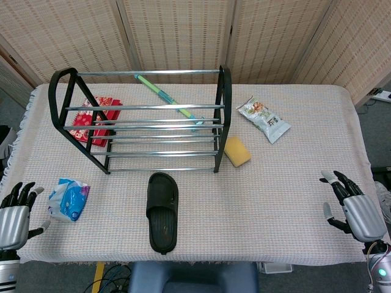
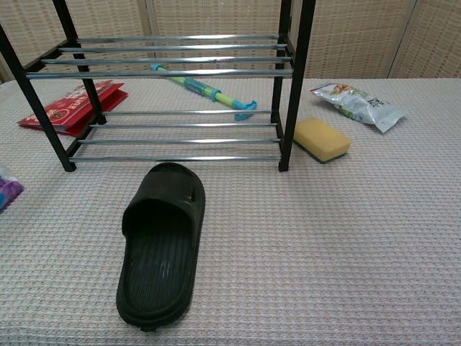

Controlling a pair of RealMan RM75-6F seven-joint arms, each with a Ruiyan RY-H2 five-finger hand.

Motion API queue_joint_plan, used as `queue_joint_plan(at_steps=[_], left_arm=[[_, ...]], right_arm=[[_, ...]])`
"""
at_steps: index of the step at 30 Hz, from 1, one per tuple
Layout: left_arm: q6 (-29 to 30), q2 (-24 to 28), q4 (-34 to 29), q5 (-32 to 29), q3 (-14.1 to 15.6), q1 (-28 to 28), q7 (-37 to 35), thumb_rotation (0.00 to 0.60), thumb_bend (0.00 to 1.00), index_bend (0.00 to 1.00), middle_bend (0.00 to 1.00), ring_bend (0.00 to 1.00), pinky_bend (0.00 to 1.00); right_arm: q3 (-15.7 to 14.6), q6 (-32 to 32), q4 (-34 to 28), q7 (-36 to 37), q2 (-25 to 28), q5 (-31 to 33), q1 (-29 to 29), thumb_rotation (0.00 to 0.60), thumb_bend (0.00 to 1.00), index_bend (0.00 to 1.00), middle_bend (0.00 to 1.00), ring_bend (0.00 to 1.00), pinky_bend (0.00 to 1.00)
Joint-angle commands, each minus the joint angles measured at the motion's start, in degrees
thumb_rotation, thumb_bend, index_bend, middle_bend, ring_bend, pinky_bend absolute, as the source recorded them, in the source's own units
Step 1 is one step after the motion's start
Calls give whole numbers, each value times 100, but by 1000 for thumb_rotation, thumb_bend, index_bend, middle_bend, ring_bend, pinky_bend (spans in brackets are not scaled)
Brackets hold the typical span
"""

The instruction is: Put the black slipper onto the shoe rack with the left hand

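The black slipper [image 1: 162,210] [image 2: 162,241] lies flat on the table's near middle, toe toward the shoe rack. The black-framed shoe rack [image 1: 143,122] [image 2: 180,65] with metal bars stands just behind it, its shelves bare. My left hand [image 1: 15,217] hovers over the table's near-left edge, fingers apart, holding nothing, well left of the slipper. At the near-right edge my right hand [image 1: 354,207] is likewise open and empty. The chest view shows neither hand.
A blue-white packet [image 1: 69,199] lies between my left hand and the slipper. A yellow sponge [image 1: 237,151] [image 2: 321,139] sits right of the rack, a snack bag [image 1: 263,119] [image 2: 357,105] beyond it. A red packet [image 1: 95,119] [image 2: 72,104] and a green-blue stick [image 1: 168,97] [image 2: 205,90] lie under and behind the rack.
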Motion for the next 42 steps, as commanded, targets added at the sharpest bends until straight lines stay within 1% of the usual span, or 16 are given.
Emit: queue_joint_plan(at_steps=[1, 6, 12, 15, 21, 23, 28, 32, 35, 40, 42], left_arm=[[-1, -13, 10, 32, 2, 10, -14, 600, 76, 252, 175, 105, 253], [-118, 71, 94, 332, 110, -41, -132, 600, 76, 255, 176, 105, 253], [-406, 334, 151, 931, 249, -282, -463, 600, 76, 257, 184, 105, 253], [-629, 435, 246, 1481, 370, -535, -765, 600, 76, 258, 187, 105, 253], [-1070, 458, 555, 2483, 552, -1137, -1148, 600, 76, 268, 193, 106, 253], [-1213, 451, 607, 2732, 584, -1341, -1256, 600, 76, 272, 193, 106, 253], [-1811, 481, 658, 3367, 692, -2004, -1393, 600, 76, 282, 193, 106, 253], [-2254, 457, 594, 3668, 733, -2443, -1350, 600, 76, 278, 191, 106, 253], [-2575, 405, 474, 3772, 716, -2735, -1274, 600, 76, 250, 166, 106, 253], [-3194, 286, 262, 3850, 636, -3175, -847, 600, 75, 232, 125, 84, 253], [-3345, 203, 221, 3877, 616, -3303, -736, 600, 76, 220, 120, 82, 253]], right_arm=[[11, 19, 16, 14, -17, 0, 4, 600, 595, 34, 209, 103, 154], [24, 68, 13, -12, 11, -14, 0, 600, 595, 34, 209, 103, 154], [76, 176, -72, -109, 83, -74, 12, 600, 597, 34, 209, 103, 154], [91, 198, -129, -167, 132, -118, 33, 600, 599, 34, 209, 103, 154], [122, 154, -209, -249, 183, -119, 88, 600, 600, 34, 209, 103, 154], [124, 148, -235, -281, 195, -131, 100, 600, 600, 34, 209, 103, 154], [129, 123, -292, -341, 232, -113, 115, 600, 601, 34, 209, 103, 154], [136, 137, -309, -348, 252, -78, 103, 600, 602, 34, 209, 103, 154], [129, 132, -318, -358, 255, -68, 98, 600, 602, 34, 209, 103, 154], [141, 121, -308, -347, 273, -24, 99, 600, 602, 34, 209, 103, 154], [138, 125, -303, -346, 283, -21, 94, 600, 602, 34, 209, 103, 154]])
